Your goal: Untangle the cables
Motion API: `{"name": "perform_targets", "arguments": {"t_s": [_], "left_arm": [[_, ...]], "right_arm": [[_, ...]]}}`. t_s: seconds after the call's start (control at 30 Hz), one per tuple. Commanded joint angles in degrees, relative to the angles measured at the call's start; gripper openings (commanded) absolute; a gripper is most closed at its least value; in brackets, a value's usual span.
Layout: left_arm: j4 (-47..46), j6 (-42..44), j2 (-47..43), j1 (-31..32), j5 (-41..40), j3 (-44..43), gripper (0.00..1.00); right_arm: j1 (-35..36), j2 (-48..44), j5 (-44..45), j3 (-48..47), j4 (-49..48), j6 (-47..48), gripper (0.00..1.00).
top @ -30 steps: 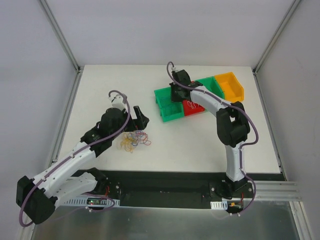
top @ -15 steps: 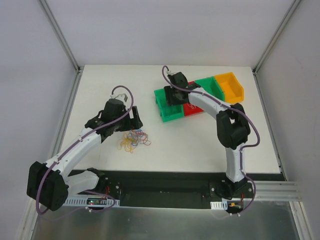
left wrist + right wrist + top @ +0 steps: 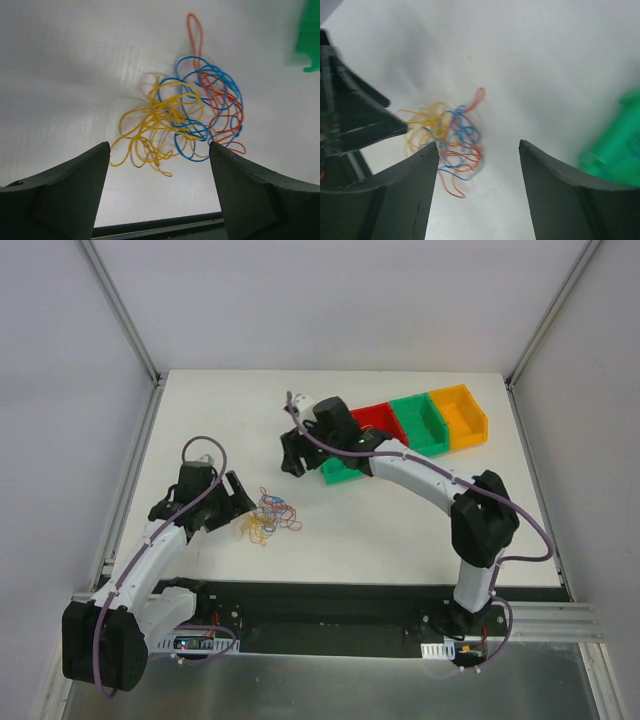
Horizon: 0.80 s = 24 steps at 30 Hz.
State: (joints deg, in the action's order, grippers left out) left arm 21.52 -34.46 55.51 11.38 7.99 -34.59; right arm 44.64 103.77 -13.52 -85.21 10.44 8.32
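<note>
Room: gray walls and metal posts stand around a white bench.
Cables: a small loose bunch of thin wires lies on the bench, near the front and left of the middle.
Colours: the yellow curls are on the left side of the bunch. The blue and red ones are on the right, all mixed up. One red loop sticks out of the far side.
Left pincer: it sits low, just beside the bunch on its left. It is spread wide and holds nothing. In its own camera, the yellow curls reach in between its two black fingers. I cannot tell if they touch.
Right pincer: it hangs over the bench behind the bunch, next to the nearest green box. It is wide too, with nothing in it. Its own camera is blurry, but the wires show just ahead of its fingers.
Boxes: a red box, a second green box and a yellow box stand in a row at the back right.
</note>
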Motion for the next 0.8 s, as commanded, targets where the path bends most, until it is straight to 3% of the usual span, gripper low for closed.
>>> {"name": "perform_targets", "arguments": {"t_s": [0.0,0.13,0.27,0.33,0.53,0.67,0.77], "left_arm": [[2.6,-6.5,-3.2,-5.0,2.0,5.9,0.81],[-0.9,-8.8,-4.8,-6.7,3.4,9.9,0.7],[-5.3,-11.2,-4.8,-6.8,2.9,13.6,0.5],[-6.6,-11.5,-4.2,-6.8,2.1,14.1,0.46],[-9.1,-12.1,-4.1,-6.8,1.6,14.5,0.43],[-9.8,-10.8,-5.8,-6.8,3.1,14.5,0.59],[-9.8,-10.6,-7.1,-6.9,2.8,14.6,0.56]], "right_arm": [[6.8,6.1,-8.8,-6.4,-4.0,2.0,0.68],[9.8,12.7,-8.8,-15.8,2.5,2.0,0.73],[11.3,13.8,-5.6,-17.4,4.9,4.3,0.75],[11.3,13.7,-4.9,-17.0,5.0,4.3,0.75],[11.3,16.3,-1.9,-20.1,9.9,6.4,0.75],[11.3,20.1,1.2,-24.2,14.7,8.2,0.74],[11.3,20.8,1.8,-25.3,16.1,8.6,0.74]]}}
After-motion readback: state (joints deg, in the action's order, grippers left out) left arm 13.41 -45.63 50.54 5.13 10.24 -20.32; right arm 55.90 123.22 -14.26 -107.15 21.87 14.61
